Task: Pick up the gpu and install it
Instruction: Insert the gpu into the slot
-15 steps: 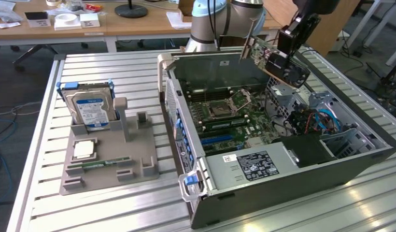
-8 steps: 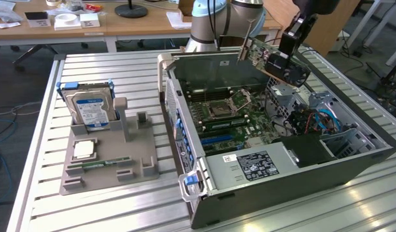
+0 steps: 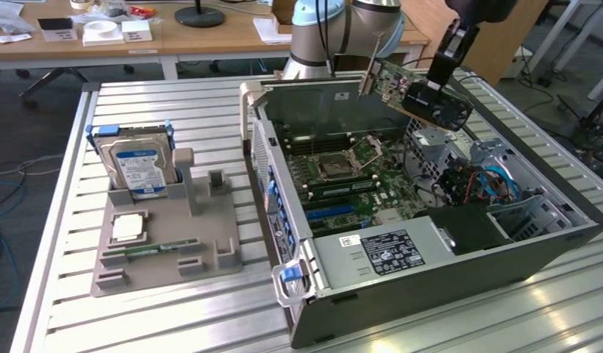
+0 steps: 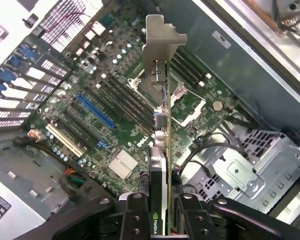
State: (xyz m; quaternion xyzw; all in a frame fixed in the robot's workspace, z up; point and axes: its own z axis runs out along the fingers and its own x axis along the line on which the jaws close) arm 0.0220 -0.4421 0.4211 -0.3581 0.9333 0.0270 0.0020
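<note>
The gpu [image 3: 407, 82] is a thin green card with a dark cooler and a silvery end bracket. It hangs in the air above the open computer case [image 3: 537, 246], tilted, over its back part. My gripper [image 3: 441, 77] is shut on the card near its cooler end. From the wrist I look along the card's edge [image 4: 168, 150], with the metal bracket [image 4: 160, 45] at its far end and my black fingers [image 4: 135, 215] clamped on both faces. Below it lies the green motherboard [image 4: 115, 95] with a long blue slot [image 4: 96, 111] and the CPU socket.
A grey holder [image 3: 154, 243] on the slatted table, at the exterior view's left, carries a silver hard drive with a blue-white label [image 3: 137, 165], a chip and a green memory stick [image 3: 154, 250]. Inside the case are a power supply [image 3: 395, 250], drive cage and cables [image 3: 488, 184].
</note>
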